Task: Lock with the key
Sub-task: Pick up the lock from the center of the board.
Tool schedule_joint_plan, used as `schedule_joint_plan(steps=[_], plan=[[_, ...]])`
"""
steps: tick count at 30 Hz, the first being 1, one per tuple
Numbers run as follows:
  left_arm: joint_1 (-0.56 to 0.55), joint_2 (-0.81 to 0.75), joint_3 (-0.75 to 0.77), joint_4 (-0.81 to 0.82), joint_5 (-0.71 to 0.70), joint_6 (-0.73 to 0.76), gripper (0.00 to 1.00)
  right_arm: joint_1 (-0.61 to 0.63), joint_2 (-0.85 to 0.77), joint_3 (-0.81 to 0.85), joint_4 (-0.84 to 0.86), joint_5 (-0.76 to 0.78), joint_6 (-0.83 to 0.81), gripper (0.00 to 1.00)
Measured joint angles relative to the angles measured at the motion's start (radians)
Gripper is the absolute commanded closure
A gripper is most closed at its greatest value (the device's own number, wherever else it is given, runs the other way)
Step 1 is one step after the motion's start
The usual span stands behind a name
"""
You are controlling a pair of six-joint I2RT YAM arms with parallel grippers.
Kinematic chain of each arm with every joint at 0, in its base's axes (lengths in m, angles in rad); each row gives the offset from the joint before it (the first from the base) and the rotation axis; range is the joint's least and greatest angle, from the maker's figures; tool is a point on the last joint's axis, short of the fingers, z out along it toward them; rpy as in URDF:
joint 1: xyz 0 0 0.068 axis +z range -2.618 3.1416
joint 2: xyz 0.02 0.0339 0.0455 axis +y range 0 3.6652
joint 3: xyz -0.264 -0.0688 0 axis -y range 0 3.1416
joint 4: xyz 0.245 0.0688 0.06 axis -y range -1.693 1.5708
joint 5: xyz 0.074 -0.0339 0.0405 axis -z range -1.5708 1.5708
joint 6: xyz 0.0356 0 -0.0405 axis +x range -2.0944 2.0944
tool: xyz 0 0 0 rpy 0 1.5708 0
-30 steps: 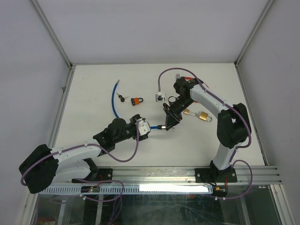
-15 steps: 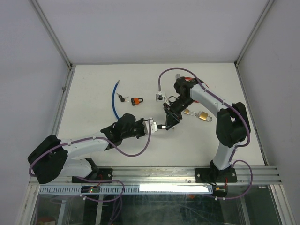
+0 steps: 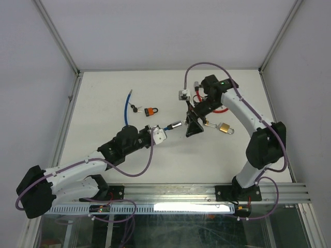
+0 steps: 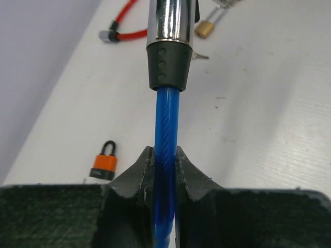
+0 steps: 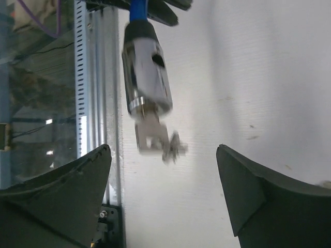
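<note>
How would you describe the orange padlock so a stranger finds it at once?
On the white table, find the blue cable curving at far left. Just right of it, beside small dark keys, lies the orange padlock. Its orange body and black shackle set it apart from the brass padlock further right.

we see a glossy blue coated cable (image 4: 166, 129) with a faint spiral twist, a shiny chrome lock cylinder (image 4: 168, 20) with a black dimpled collar, a small orange padlock (image 4: 103, 164) with a black shackle, and a red coated cable (image 4: 126, 23), against a white tabletop (image 4: 258, 103) flecked with dark specks.
</note>
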Motion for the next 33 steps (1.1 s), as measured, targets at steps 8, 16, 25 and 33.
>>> schedule_joint_plan(steps=[8, 16, 25, 33], plan=[[0.009, -0.192, -0.023, 0.057, -0.144, -0.045, 1.0, -0.155, -0.356, 0.0, 0.192, -0.007, 0.069, 0.0], [0.056, -0.153, 0.2, -0.021, -0.175, -0.138, 1.0, -0.189, -0.655, -0.387, 0.614, -0.133, 0.221, 0.0], [0.107, -0.025, 0.623, -0.081, -0.209, -0.152, 1.0, -0.207, -0.568, -0.512, 0.797, -0.24, 0.316, 0.0], [0.107, 0.044, 0.84, -0.194, -0.109, -0.162, 1.0, -0.207, -0.571, -0.582, 0.944, -0.281, 0.406, 0.01]])
